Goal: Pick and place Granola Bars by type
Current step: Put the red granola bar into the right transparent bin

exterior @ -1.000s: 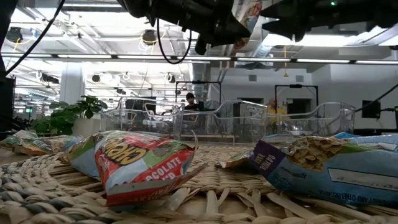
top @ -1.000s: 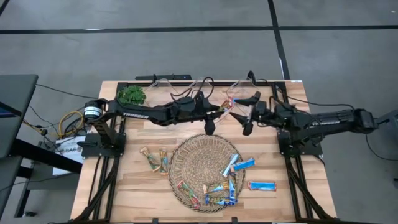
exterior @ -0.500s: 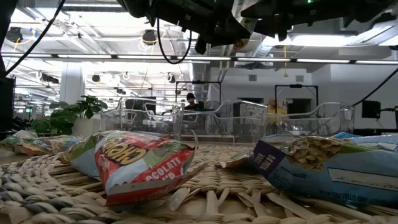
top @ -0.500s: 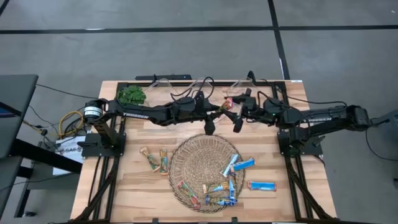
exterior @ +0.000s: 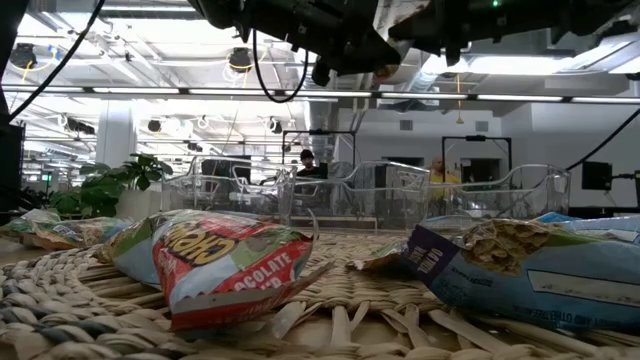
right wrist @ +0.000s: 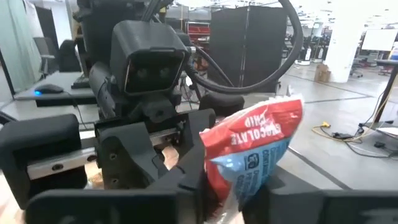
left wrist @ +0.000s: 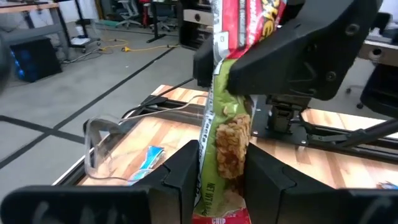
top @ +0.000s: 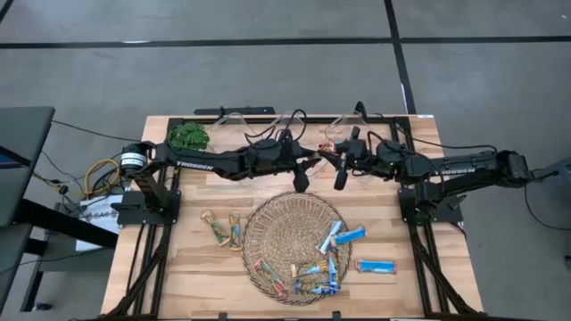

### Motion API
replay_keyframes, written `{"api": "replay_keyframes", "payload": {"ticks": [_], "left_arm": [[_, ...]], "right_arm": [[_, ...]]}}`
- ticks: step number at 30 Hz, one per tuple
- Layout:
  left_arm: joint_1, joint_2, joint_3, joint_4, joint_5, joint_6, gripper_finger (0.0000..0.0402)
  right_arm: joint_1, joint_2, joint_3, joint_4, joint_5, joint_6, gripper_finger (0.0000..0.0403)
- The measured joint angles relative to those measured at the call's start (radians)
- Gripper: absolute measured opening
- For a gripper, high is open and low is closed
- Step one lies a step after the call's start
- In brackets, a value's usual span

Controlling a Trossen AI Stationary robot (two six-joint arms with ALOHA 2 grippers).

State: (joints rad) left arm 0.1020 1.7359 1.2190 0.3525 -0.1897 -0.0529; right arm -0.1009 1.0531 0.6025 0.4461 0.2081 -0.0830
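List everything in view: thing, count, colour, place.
table: one, light wood, under both arms
wicker tray: one, tan, near middle of table
tray bars: about eight, blue, pale blue and brownish, mostly on the tray's right and near parts
left bars: two or three, brownish, on the table left of the tray
right bar: one, bright blue, on the table right of the tray
held bar: one, red and green, in the air
clear bins: about three, far edge
plant: one, green, far left corner
people: two, distant, in the room behind
left gripper: shut on held bar
right gripper: at the bar's other end
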Motion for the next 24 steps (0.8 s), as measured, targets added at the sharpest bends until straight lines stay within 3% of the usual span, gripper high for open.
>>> {"api": "replay_keyframes", "payload": {"ticks": [6,14,19,24], "left_arm": [[0.007,0.000,0.000,-0.006,0.012,0.020,0.0140],[0.044,0.001,-0.001,-0.022,0.012,0.009,0.0252],[0.059,0.001,-0.001,-0.074,0.025,-0.017,0.0304],[0.059,0.001,-0.001,-0.094,0.025,-0.019,0.0320]], "right_arm": [[-0.001,0.000,0.000,-0.025,0.009,-0.023,0.0028],[-0.054,0.000,0.000,-0.148,0.108,-0.024,0.0037],[-0.113,-0.009,0.000,-0.272,0.321,-0.030,0.0029],[-0.167,-0.009,0.000,-0.358,0.540,0.005,0.0027]]}}
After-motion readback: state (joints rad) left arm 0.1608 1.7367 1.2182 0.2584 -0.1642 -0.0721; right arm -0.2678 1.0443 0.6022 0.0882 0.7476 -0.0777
